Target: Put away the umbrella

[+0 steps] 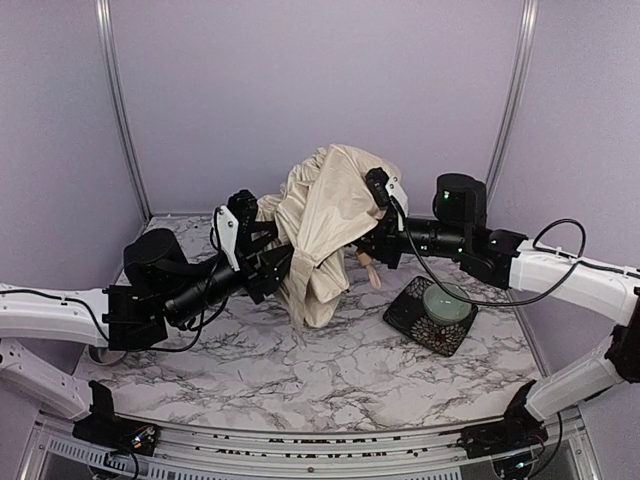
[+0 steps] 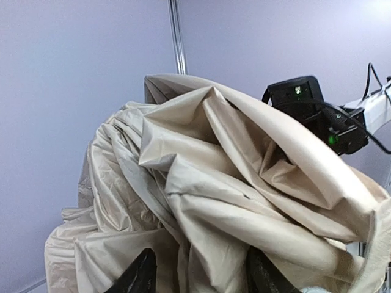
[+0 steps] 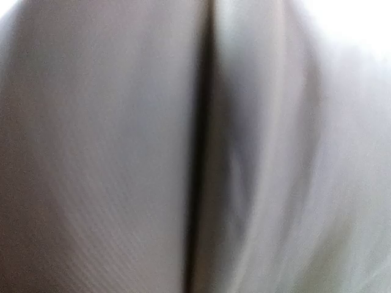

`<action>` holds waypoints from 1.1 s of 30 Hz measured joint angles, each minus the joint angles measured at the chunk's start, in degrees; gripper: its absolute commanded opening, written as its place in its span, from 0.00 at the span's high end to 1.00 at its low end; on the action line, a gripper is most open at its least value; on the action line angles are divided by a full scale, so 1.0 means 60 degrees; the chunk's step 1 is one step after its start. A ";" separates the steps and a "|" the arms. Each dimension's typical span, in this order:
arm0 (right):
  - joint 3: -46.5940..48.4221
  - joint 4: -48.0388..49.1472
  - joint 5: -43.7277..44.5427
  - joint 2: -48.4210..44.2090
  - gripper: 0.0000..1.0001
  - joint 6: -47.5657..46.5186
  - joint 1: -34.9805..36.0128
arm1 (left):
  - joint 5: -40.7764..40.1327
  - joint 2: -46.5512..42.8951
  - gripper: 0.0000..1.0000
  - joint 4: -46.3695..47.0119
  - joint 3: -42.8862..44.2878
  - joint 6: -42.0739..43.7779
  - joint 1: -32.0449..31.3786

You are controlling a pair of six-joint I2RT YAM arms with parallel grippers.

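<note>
- Umbrellas: we count one. The umbrella (image 1: 325, 215) is a loose, crumpled mass of cream-beige cloth, held up over the far half of the counter (image 1: 330, 370), about midway between its left and right edges. Its lower folds hang down toward the marble surface.
- Handles: one pale tan handle (image 1: 370, 270) pokes out under the cloth on the right side, pointing down toward the counter.
- Tools: two, both at the umbrella. The left tool (image 1: 268, 268) comes in from the left edge and is half open at the umbrella. In the left wrist view its two dark fingers (image 2: 142, 276) flank a thick bunch of cloth (image 2: 232, 183) that fills the gap between them.
- The right tool (image 1: 378, 243) reaches in from the right edge and meets the cloth on its right flank. The folds hide its fingers from above, and its own camera shows only blurred cloth (image 3: 122, 152) pressed close, so we cannot tell whether it is open or closed.
- Other things: one dark patterned tray (image 1: 405, 318) lies near the right edge of the counter, beneath the right arm, and one pale green bowl (image 1: 447, 301) sits on it. Both are just beside the hanging cloth and apart from it.
</note>
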 measured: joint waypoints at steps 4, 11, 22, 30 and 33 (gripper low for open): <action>0.0000 -0.0259 0.0058 0.0051 1.00 -0.0168 0.0117 | -0.0255 0.0306 0.50 -0.0765 0.0160 0.0025 0.0004; 0.0000 -0.0317 0.0295 -0.0113 1.00 -0.0368 0.0117 | -0.0102 -0.0546 0.46 -0.1137 -0.0732 0.0029 0.0015; 0.0000 -0.0525 0.0339 -0.0138 1.00 -0.0492 0.0117 | 0.0222 -0.0721 1.00 -0.1545 -0.1071 0.0080 0.0237; 0.0000 -0.1056 0.0794 -0.0124 1.00 -0.0994 0.0211 | 0.0412 -0.1249 1.00 -0.1592 -0.1067 0.0171 0.0441; -0.0036 -0.1279 0.1042 -0.0106 1.00 -0.1268 0.0353 | 0.0539 -0.1985 1.00 -0.1512 -0.1067 0.0193 0.0681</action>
